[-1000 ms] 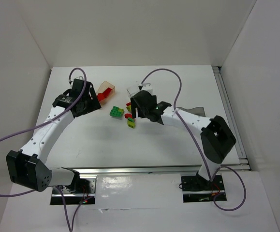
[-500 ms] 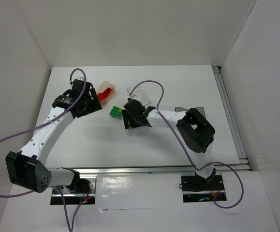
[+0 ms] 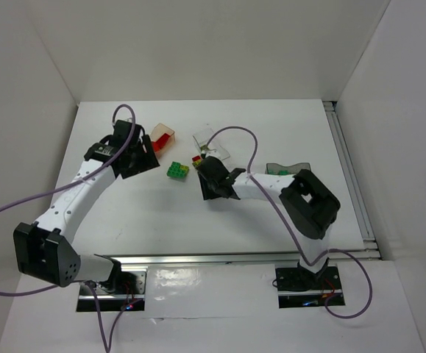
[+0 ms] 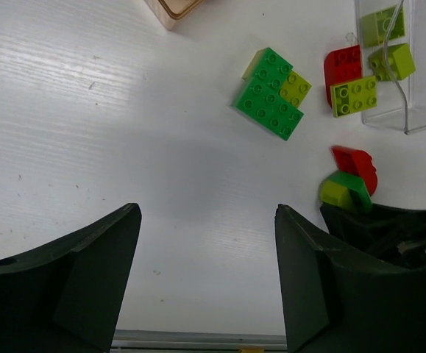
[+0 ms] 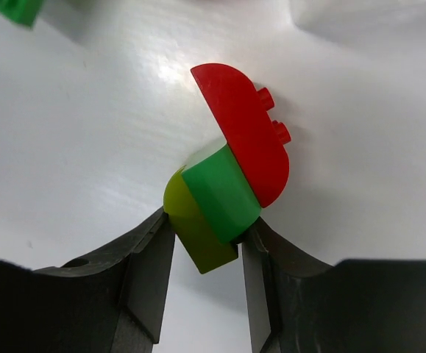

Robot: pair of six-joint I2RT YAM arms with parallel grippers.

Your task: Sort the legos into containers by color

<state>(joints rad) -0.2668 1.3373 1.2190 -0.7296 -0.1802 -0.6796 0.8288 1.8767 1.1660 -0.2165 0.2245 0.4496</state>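
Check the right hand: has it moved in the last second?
Yes. In the top view the right hand has pulled back from the clear tub toward the near edge, slightly left, and closed on the brick stack.

Brick cluster [image 3: 176, 170] lies before and between left tub [image 3: 167, 134] and middle tub [image 3: 204, 137]; brick stack [image 5: 227, 184] right of it.

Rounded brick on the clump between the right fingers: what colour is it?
Red; the rounded brick shows best in the right wrist view.
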